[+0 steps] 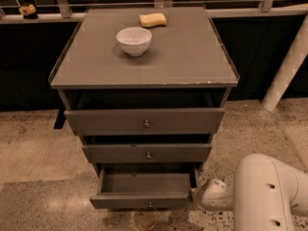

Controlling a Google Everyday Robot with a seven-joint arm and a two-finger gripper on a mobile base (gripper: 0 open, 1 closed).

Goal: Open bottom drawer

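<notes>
The grey-brown cabinet (144, 66) has three drawers. The bottom drawer (120, 202) stands pulled out toward me, its empty inside (144, 182) showing, with a small round knob (150, 204) at the centre of its slim front. The middle drawer (147, 153) and the top drawer (144, 121) stick out only a little. My gripper (198, 194) is at the end of the white arm (262, 191) at the lower right, right beside the right front corner of the bottom drawer.
A white bowl (134, 40) and a yellow sponge (153, 19) sit on the cabinet top. A white post (288, 66) leans at the right. A railing (48, 17) runs behind the cabinet. Speckled floor (38, 177) lies around it.
</notes>
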